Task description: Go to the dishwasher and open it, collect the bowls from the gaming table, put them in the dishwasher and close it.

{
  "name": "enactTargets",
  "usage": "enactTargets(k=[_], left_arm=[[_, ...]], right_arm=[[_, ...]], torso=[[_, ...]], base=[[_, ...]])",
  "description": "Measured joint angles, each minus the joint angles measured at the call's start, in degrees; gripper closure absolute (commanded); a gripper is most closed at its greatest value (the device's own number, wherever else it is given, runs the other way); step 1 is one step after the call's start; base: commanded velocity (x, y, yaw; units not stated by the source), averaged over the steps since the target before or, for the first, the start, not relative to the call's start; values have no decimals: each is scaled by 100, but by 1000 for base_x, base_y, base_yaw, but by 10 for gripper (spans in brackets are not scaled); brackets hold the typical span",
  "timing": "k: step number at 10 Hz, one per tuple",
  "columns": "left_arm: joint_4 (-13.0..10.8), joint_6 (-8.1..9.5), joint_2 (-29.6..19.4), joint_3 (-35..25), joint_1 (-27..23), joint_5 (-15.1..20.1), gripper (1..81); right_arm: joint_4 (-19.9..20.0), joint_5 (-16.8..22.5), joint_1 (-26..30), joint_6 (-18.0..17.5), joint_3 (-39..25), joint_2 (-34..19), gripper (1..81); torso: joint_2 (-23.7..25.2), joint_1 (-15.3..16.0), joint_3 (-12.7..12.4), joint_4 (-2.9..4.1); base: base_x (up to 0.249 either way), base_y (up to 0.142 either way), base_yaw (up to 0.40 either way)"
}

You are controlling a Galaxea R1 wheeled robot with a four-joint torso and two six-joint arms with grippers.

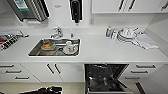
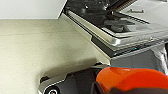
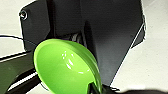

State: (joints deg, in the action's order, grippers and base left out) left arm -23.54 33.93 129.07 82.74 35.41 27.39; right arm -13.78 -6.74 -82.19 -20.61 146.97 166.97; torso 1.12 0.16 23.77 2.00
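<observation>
I see the kitchen evenly bright but soft and blocky throughout; the counter (image 1: 105,51) bows toward three and nine o'clock. Glare spots sit inside the green bowl (image 3: 66,68), and the orange bowl (image 2: 130,79) looms blurred.

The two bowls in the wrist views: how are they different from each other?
The bowl in the left wrist view is orange; the bowl in the right wrist view is bright green. The orange bowl shows its outer side, with the open dishwasher behind it; the green bowl shows its glossy hollow inside. Both are plain and single-coloured.
</observation>
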Motion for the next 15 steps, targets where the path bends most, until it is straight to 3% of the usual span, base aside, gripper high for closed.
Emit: enactTargets(k=[3, 7, 11, 15], left_arm=[[188, 39, 467, 255, -430, 395, 811], [254, 44, 1265, 489, -722, 617, 811], [255, 55, 2343, 1236, -1064, 929, 811], [255, 57, 3053, 1812, -1648, 1292, 811]], right_arm=[[2, -9, 0, 0, -20, -27, 811], [2, -12, 0, 0, -74, -24, 811], [5, -34, 13, 0, -96, -27, 811], [9, -76, 82, -2, -111, -27, 811]], torso=[[-2, 2, 5, 0], [-2, 2, 22, 0], [-5, 5, 431, 0], [-11, 9, 498, 0]], base=[[0, 0, 0], [0, 0, 0], [0, 0, 0], [0, 0, 0]])
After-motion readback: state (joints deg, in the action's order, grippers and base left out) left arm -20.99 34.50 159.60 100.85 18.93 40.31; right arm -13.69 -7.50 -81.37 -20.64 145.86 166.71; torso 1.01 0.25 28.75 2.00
